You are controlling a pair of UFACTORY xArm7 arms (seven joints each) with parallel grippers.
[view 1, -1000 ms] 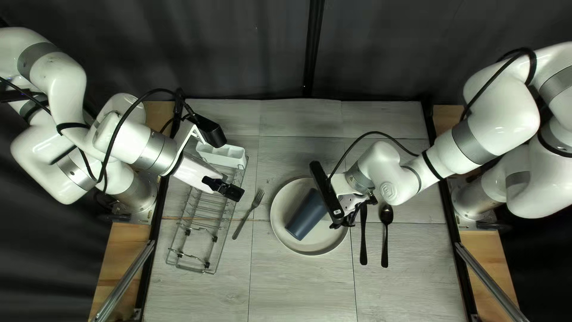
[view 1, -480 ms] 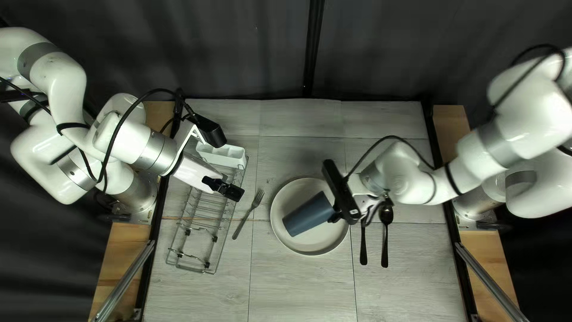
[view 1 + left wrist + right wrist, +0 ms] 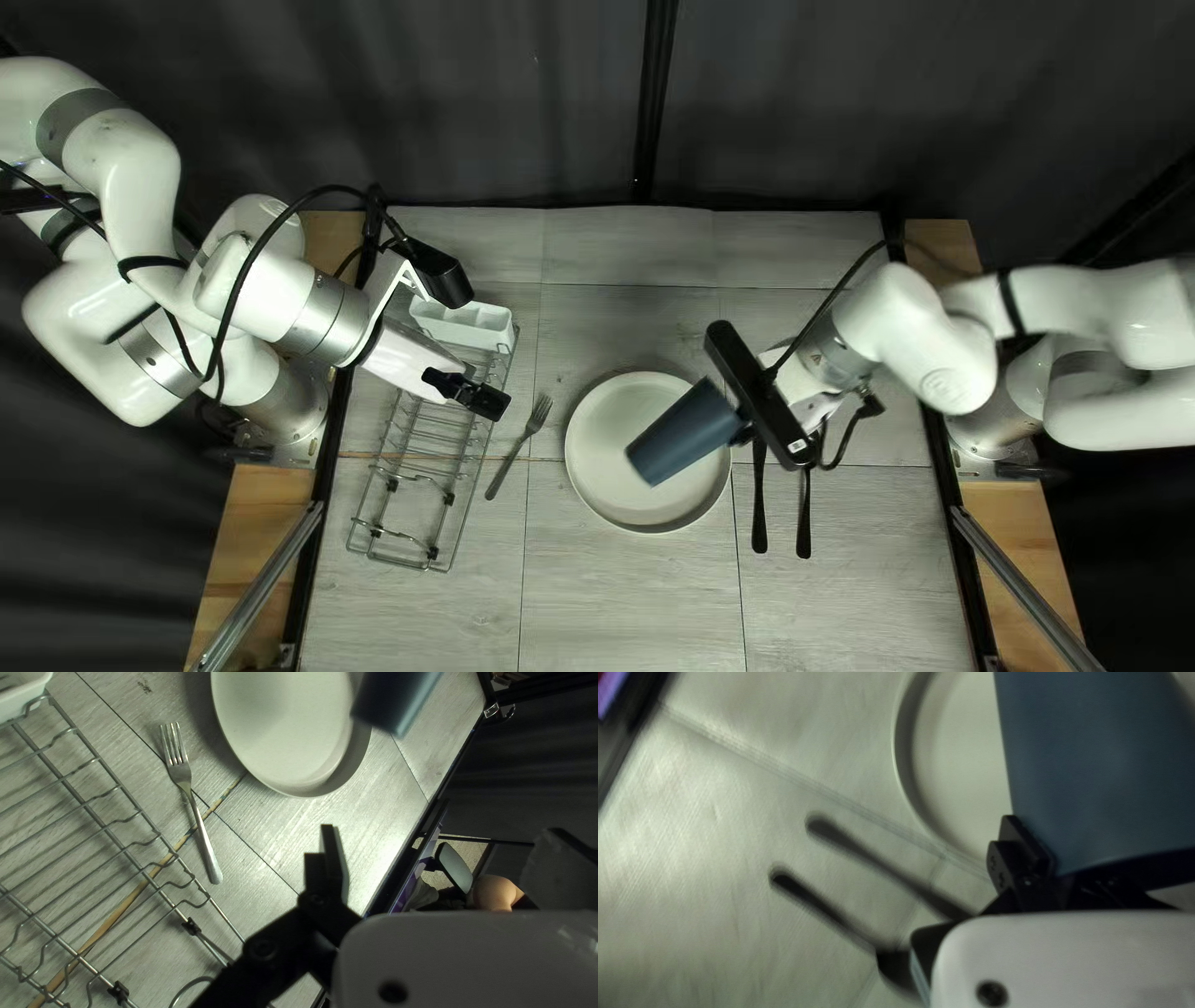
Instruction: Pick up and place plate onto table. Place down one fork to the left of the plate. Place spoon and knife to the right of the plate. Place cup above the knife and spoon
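Observation:
A dark blue cup [image 3: 680, 439] hangs tilted over the right side of the white plate [image 3: 607, 467], and my right gripper [image 3: 744, 431] is shut on its end. In the right wrist view the cup [image 3: 1092, 765] fills the space ahead of one black finger [image 3: 1017, 856], with the plate [image 3: 952, 779] beneath it. A black knife [image 3: 758, 504] and black spoon [image 3: 803, 518] lie side by side just right of the plate. The silver fork [image 3: 520, 443] lies left of the plate. My left gripper [image 3: 471, 390] hovers open over the rack, holding nothing.
A wire dish rack [image 3: 411, 485] stands at the left of the table, with a white cutlery holder [image 3: 464, 322] at its far end. In the left wrist view the fork [image 3: 189, 793] lies between the rack [image 3: 70, 835] and the plate [image 3: 280, 732].
My right arm swung out to the right and carried the cup up and rightward across the plate, turning it. The spoon's bowl is now hidden under the wrist. The left arm stayed still.

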